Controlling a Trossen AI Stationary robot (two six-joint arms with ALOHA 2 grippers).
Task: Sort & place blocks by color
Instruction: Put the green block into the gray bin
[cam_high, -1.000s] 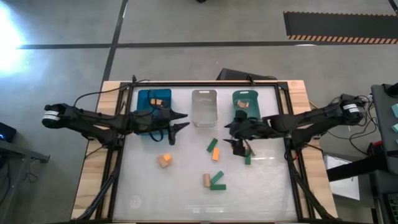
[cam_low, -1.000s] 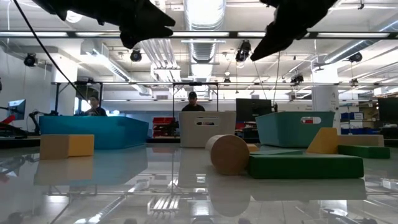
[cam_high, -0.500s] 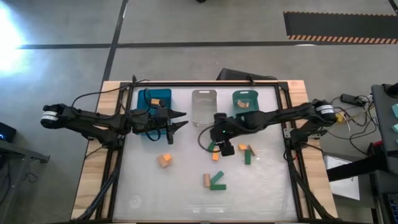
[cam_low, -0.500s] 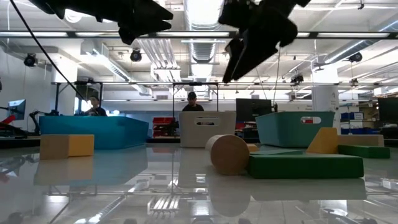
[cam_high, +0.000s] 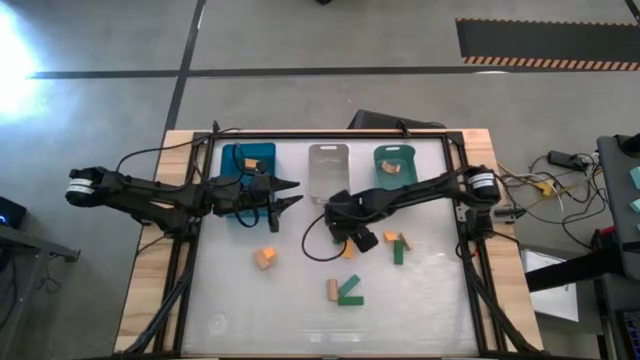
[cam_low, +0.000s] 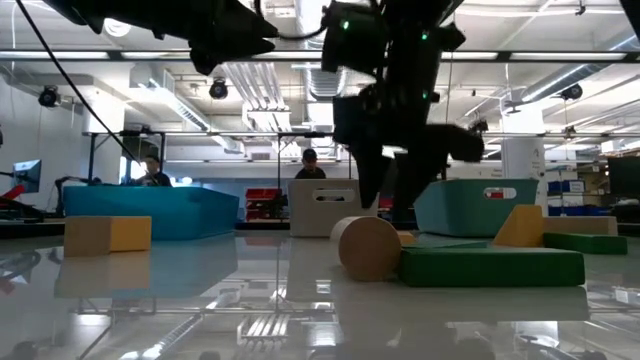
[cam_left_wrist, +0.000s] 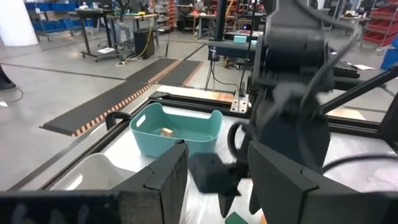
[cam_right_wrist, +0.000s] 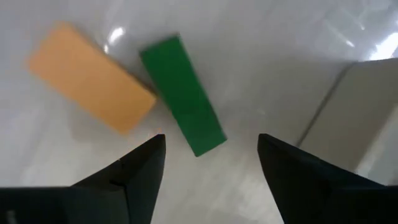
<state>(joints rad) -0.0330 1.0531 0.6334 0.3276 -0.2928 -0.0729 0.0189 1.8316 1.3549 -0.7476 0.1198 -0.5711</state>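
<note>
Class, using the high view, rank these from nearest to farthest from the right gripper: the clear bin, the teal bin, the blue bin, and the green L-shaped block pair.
Measured from the right gripper, at mid-table:
1. Clear bin, just behind it.
2. Green L-shaped pair toward the front and teal bin at back right: too close to call.
3. Blue bin, back left, under the left arm.

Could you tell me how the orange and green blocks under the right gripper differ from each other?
In the right wrist view, the orange block is pale orange and looks wider; the green block is dark green and narrower. They also lie at different angles, the orange block's end close against the green block's long side. The green block sits nearer the middle of the open right gripper, the orange block off to one side. Both are short bars lying flat on the table.
</note>
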